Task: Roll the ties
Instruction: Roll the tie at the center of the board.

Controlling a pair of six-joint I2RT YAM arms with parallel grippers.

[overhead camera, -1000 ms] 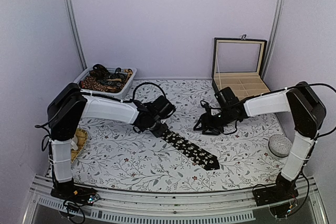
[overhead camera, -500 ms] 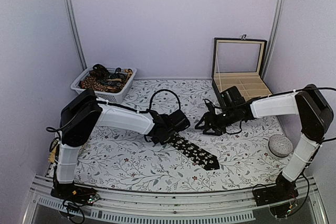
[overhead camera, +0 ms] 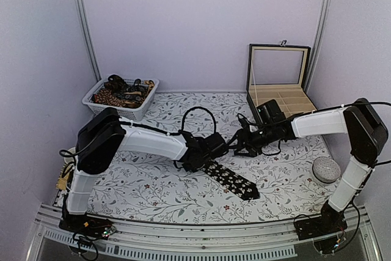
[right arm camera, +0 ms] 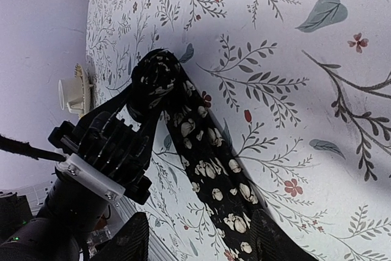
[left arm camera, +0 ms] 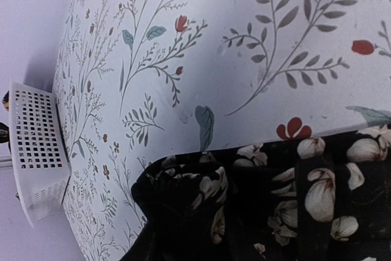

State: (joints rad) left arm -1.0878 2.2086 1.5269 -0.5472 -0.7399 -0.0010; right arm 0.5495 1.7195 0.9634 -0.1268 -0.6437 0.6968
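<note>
Overhead, the left gripper [overhead camera: 205,161] pinches the bunched end of the black tie [overhead camera: 235,180], which lies diagonally on the table [overhead camera: 146,189]. The right wrist view shows the right gripper [right arm camera: 198,218] spread wide and empty. The left wrist view shows the tie's pale flowers on crumpled folds.

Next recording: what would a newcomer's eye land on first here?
A black necktie with pale flower print lies diagonally mid-table on the leafy floral tablecloth, its narrow end bunched in the left gripper, while the open right gripper hovers just beyond that end. Behind, a white plastic basket heaped with patterned ties sits back left, and an open black compartment box back right.
</note>
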